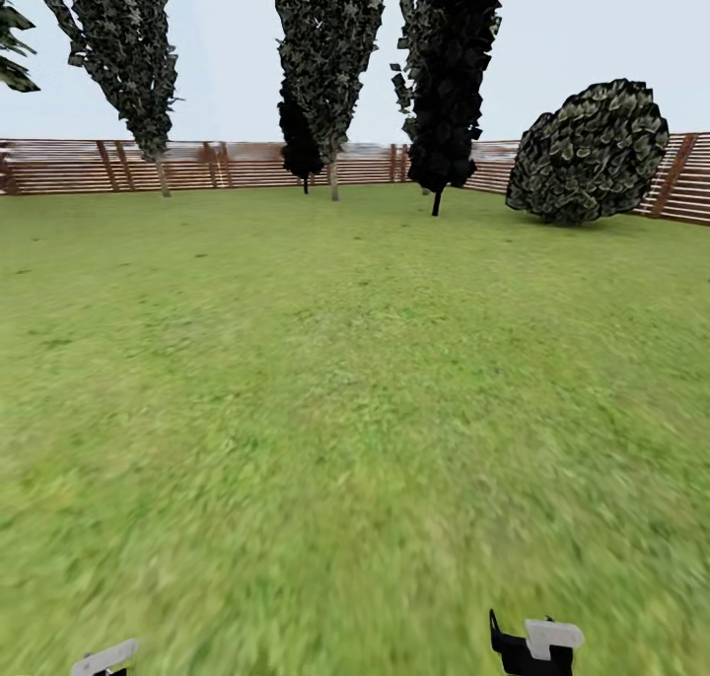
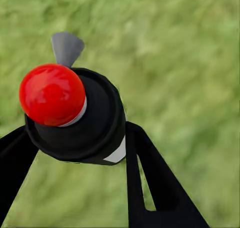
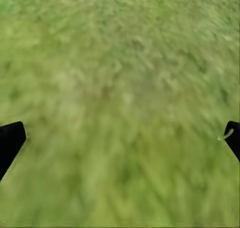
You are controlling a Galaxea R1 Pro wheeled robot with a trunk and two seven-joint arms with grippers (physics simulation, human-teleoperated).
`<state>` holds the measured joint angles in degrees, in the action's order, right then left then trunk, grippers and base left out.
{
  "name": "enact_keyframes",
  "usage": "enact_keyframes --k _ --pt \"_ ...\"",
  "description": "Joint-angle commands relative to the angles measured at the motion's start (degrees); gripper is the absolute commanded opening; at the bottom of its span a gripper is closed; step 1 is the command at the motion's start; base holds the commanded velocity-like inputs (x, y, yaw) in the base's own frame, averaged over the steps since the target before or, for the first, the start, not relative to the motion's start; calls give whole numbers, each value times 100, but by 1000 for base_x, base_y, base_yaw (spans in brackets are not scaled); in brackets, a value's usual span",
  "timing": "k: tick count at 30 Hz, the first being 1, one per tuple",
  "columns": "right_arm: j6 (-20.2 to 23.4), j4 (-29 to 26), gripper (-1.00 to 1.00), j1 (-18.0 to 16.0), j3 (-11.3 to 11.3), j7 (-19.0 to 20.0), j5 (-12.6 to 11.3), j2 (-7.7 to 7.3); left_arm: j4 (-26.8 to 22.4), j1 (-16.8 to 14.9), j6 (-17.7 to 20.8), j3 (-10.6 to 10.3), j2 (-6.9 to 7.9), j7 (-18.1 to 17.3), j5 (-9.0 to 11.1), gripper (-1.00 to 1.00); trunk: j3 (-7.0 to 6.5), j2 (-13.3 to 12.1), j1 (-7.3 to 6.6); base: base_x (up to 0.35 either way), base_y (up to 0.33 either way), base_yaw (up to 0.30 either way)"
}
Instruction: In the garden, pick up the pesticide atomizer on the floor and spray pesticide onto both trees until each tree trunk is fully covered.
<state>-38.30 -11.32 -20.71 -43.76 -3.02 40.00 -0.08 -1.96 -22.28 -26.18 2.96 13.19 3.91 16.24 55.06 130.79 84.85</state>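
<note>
Left gripper point(image 2: 75, 138) pinched the pesticide atomizer point(image 2: 75, 113) over grass point(image 2: 190, 63); right gripper point(image 3: 120, 138) hung spread wide, holding nothing.

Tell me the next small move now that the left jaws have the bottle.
Probably drive on, turning to search: the pesticide atomizer sits clamped in the left gripper, but ahead lie only lawn, fence, slim conifers and a shrub; no bare mottled trunk within spraying range.
</note>
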Motion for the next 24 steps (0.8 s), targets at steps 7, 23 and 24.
enact_keyframes --k 7,23,24 --pt "-20 6 100 -3 -28 -32 61 -1 3 -5 -19 29 -1 160 -6 -100 5 2 1 272 191 280" --pt "-20 4 100 -3 -28 -32 61 -1 3 -5 -19 29 -1 172 -6 -100 5 2 1 194 257 280" --pt "-20 6 100 -3 -28 -32 61 -1 3 -5 -19 29 -1 172 -6 -100 5 2 1 183 263 280"
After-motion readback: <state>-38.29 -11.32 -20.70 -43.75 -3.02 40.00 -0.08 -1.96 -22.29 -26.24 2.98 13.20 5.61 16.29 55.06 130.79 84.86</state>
